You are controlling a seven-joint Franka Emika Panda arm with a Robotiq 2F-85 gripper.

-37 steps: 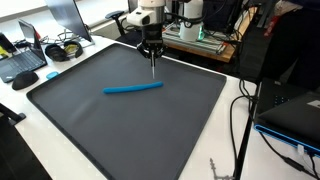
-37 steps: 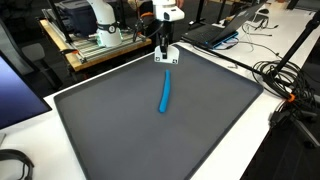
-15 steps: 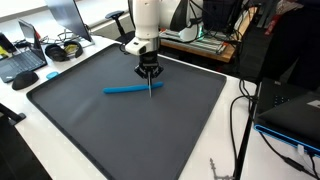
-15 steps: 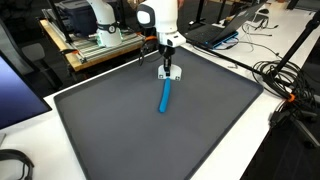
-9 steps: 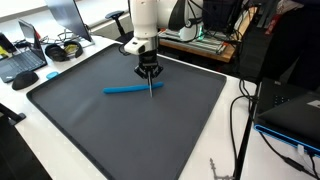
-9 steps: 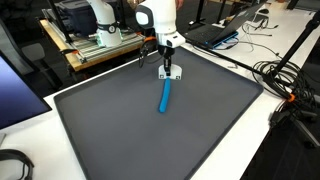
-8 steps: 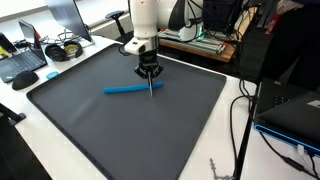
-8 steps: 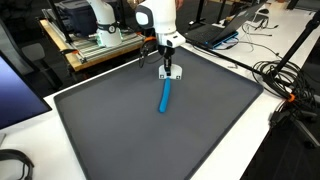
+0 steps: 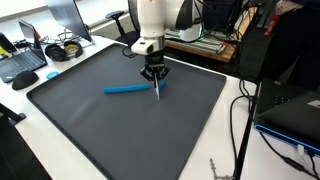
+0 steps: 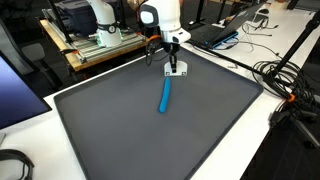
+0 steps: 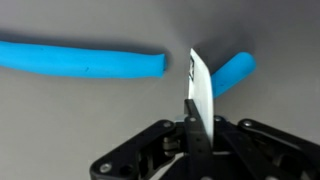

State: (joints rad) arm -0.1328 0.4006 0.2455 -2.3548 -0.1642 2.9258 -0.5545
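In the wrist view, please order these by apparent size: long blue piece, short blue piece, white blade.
1. long blue piece
2. white blade (nearest the camera, so unsure)
3. short blue piece, partly hidden

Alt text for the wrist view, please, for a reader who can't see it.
The gripper is shut on a thin white blade that juts up the middle of the picture, over a dark mat. Beyond it lie a long blue piece on the left and a short blue piece on the right, with a gap between them.
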